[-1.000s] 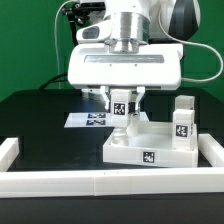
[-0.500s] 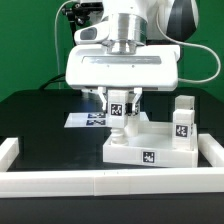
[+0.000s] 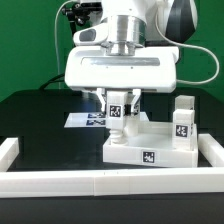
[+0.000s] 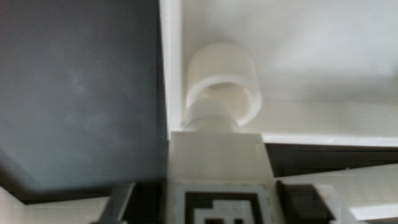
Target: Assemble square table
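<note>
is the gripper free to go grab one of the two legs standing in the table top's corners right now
Probably not yet: the gripper looks shut on a leg over the table top. The two other legs already stand in the table top's corners at the exterior view's right.

No readable text, only black-and-white marker tags on tabletop (image 3: 150,147), legs (image 3: 183,118), marker board (image 3: 85,119)

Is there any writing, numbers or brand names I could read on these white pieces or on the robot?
None: no words, numbers or brand names are readable.
Black-and-white square marker patterns only, on the square top, the legs, the leg in the gripper, and the marker board.
</note>
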`<state>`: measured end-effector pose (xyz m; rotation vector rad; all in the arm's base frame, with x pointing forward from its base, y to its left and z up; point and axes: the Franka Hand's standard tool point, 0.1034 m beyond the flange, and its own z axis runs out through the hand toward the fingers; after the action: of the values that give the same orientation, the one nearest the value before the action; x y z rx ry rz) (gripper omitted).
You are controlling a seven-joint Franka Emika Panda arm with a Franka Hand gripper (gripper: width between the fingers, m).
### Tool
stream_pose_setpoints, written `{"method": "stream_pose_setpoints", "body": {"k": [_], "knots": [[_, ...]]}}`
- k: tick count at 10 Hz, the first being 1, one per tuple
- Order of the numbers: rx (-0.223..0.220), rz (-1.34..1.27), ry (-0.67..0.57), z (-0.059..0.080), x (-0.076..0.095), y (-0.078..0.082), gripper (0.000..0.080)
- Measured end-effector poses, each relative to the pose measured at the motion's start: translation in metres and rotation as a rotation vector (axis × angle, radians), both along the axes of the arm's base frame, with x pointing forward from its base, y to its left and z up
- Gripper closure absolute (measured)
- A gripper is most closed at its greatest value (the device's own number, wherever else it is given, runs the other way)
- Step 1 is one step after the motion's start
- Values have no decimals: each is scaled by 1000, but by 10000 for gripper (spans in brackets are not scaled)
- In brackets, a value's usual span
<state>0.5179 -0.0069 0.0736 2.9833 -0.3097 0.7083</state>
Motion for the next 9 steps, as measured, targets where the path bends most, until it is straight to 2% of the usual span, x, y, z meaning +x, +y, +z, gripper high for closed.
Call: {"method": "stream_pose_setpoints", "body": {"k": [2,5,9], "knots": [[-1,10,1,-2,0,6,511],[-11,11,9,-11,-3,4,511],[-14,12,5,-13,-2,4,511]]}}
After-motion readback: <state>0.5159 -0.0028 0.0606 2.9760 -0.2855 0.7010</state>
